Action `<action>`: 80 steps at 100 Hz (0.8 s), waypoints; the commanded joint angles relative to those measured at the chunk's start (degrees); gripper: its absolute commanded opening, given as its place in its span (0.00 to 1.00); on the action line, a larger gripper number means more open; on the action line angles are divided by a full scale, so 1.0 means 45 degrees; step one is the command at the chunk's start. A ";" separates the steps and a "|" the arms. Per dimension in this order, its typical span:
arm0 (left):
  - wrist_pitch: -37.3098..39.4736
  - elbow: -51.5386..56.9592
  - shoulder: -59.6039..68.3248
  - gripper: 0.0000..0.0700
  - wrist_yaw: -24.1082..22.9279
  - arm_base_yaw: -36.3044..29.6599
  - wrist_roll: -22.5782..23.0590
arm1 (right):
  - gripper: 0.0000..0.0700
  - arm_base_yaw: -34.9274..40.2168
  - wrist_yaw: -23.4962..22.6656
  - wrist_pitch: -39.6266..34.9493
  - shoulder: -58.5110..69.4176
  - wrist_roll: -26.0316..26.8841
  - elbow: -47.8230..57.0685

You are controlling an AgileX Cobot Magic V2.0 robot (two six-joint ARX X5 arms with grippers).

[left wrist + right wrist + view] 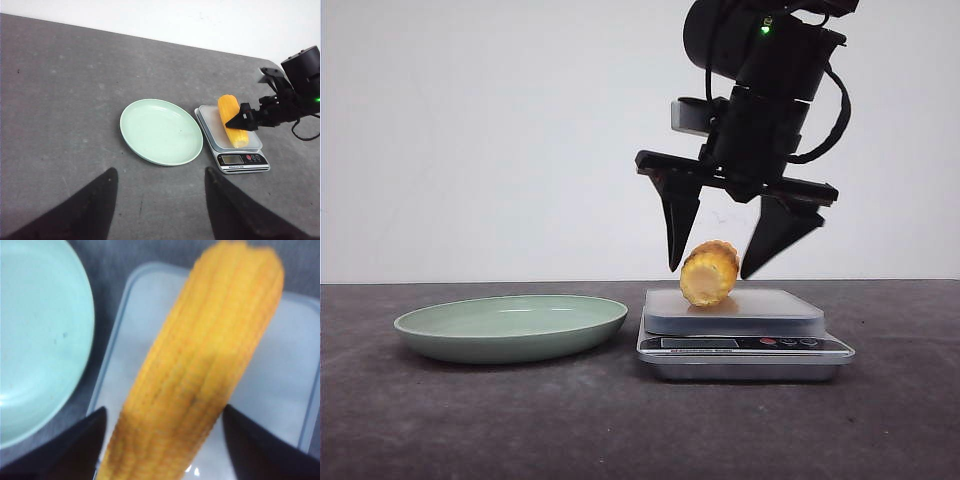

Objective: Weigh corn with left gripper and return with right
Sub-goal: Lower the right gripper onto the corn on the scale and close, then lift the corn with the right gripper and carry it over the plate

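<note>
Corn (709, 273) lies lengthwise on kitchen scale (743, 345) platform, just beside green plate (510, 326) on the surface. Likely stiff, fairly light, ribbed so decent grip, but round, could roll; best pinched across mid-body. Right tool (721, 270) open, fingers straddling the cob, not yet touching. Left tool (160, 205) open, well apart, empty.

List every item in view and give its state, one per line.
corn: lying on the scale platform, ungripped
scale: loaded with the corn, display unreadable
green plate: empty, beside the scale
right pincer: open, straddling the corn
left pincer: open, holding nothing
</note>
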 commanded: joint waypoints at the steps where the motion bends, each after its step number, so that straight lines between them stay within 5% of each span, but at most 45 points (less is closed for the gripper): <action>1: 0.0092 0.0160 0.0005 0.44 -0.0063 -0.0063 0.0233 | 0.23 0.0160 0.0058 0.0063 0.0151 0.0219 0.0194; 8: 0.0083 0.0160 0.0005 0.44 -0.0063 -0.0063 0.0248 | 0.00 0.0185 0.0107 0.0053 0.0151 0.0223 0.0194; 51: 0.0092 0.0160 0.0005 0.44 -0.0058 -0.0063 0.0384 | 0.00 0.1103 0.0874 -0.0330 -0.1749 -0.0471 0.0845; 80: 0.0165 0.0160 0.0005 0.44 -0.0053 -0.0063 0.0219 | 0.00 0.2380 0.0869 -0.0306 -0.2079 -0.0680 0.3993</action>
